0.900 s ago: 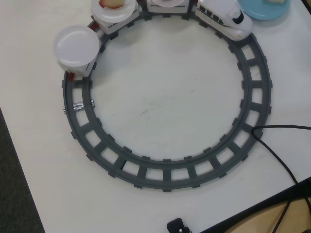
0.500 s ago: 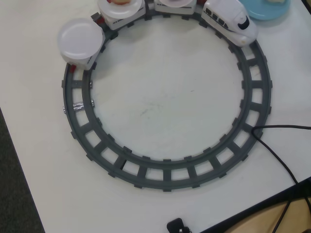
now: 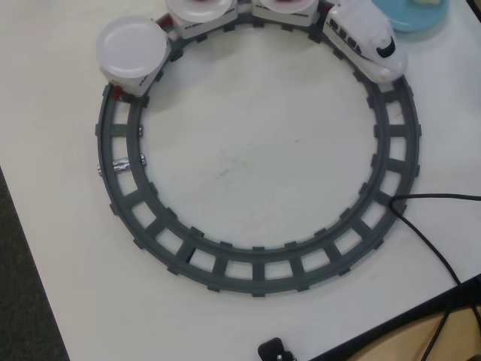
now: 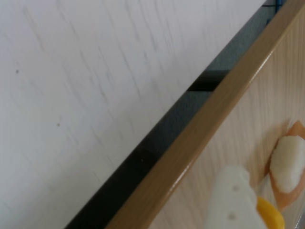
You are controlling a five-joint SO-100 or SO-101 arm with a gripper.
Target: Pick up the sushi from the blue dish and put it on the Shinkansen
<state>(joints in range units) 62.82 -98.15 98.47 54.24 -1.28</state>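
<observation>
One pale sushi [image 3: 427, 2] sat on the blue dish [image 3: 406, 21], just outside the track [image 3: 259, 274] and cropped by the top edge of the overhead view, so little of it showed. The Shinkansen [image 3: 368, 41] was moving along the track right beside the dish. Three plate cars trailed it along the track; the last plate [image 3: 134, 47] looked bare, and the other two were cut off.

No arm showed over the track. In the wrist view only a white part of the pincer [image 4: 236, 200] with a yellow bit entered at the bottom; whether it was apart or together could not be told. That camera faced pale wood and a white-on-orange piece [image 4: 288, 164], not the dish.

Risks, as judged:
- Wrong piece taken, since the wrist camera looked at the orange one.
- Sushi small and smooth; a shallow pinch could let it slip.
- Train's nose near the dish; the reach might knock it off the track.
- Cable [image 3: 432, 233] at the track's outer edge could snag the train.
</observation>
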